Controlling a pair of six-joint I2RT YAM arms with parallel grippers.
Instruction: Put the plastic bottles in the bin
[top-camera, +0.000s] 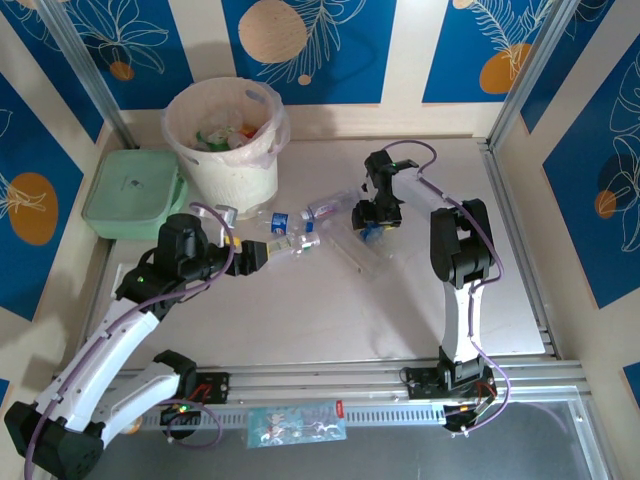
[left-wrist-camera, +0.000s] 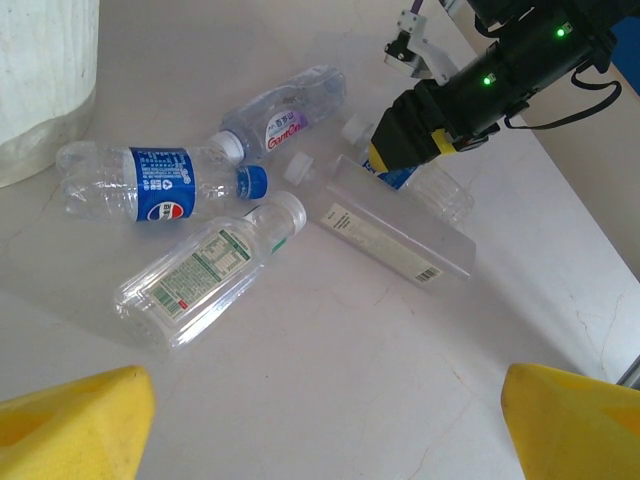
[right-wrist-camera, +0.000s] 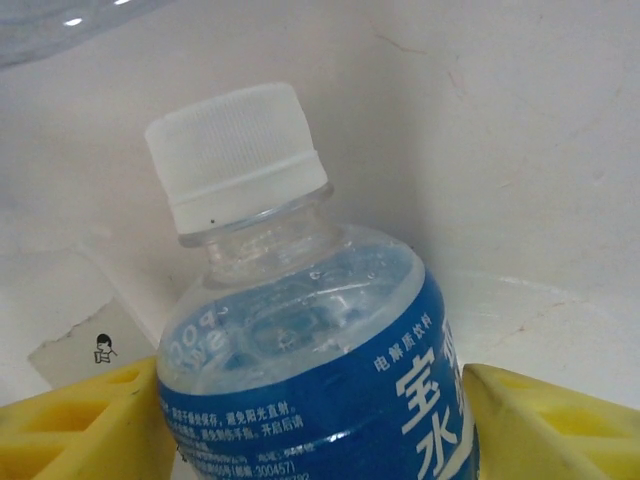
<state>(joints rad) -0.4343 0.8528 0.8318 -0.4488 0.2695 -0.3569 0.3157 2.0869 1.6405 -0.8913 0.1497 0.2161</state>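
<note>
The right gripper (right-wrist-camera: 315, 430) is closing its jaws on a blue-label bottle (right-wrist-camera: 300, 330) with a white cap, one yellow pad on each side. That bottle lies on the tabletop (top-camera: 400, 310), a little right of the middle. The left gripper (left-wrist-camera: 320, 430) has its jaws wide apart with nothing in them, up over the tabletop. Just past it lie three more bottles: a Pepsi bottle (left-wrist-camera: 150, 183), a white-capped clear bottle (left-wrist-camera: 210, 275) and a pink-label bottle (left-wrist-camera: 285, 115). A long clear bottle (left-wrist-camera: 395, 232) lies beside them. The bin (top-camera: 232, 165) stands at the far left with bottles inside. A green box (top-camera: 130, 190) sits left of it.
</note>
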